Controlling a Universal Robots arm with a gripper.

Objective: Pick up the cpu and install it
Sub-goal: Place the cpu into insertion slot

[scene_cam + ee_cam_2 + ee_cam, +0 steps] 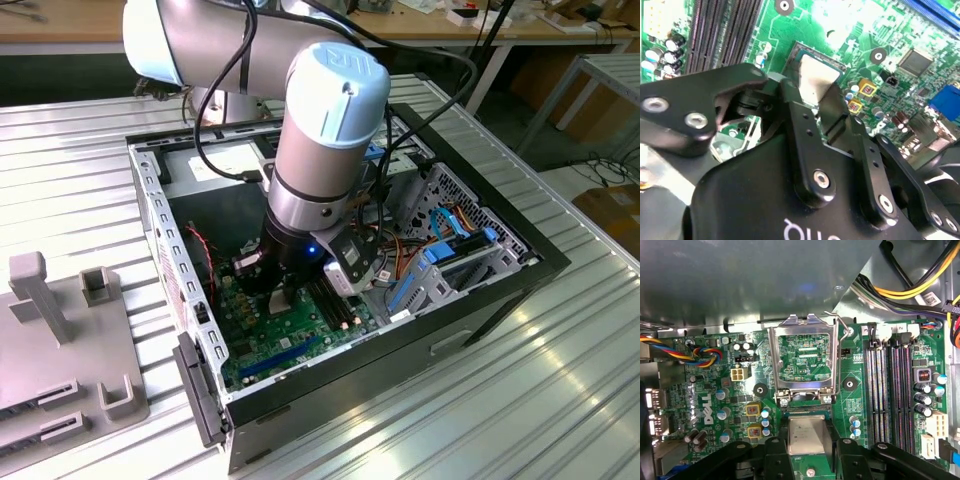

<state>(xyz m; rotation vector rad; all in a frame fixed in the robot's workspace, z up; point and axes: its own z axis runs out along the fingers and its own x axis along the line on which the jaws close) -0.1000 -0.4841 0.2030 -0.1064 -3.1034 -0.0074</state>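
**A:** Where is the cpu now?

**B:** It is low inside the open computer case, over the green board. The gripper is closed on it, with a black finger pressing on each of two opposite edges. The silver face points up. The socket frames it closely, and I cannot tell whether it is fully seated.

**A:** What matters for doing this step well?

**B:** I judge that keeping the cpu level and square to the socket frame matters most, with a straight, gentle descent. The hinged metal cover stands open just beside it, so nothing blocks the seat.
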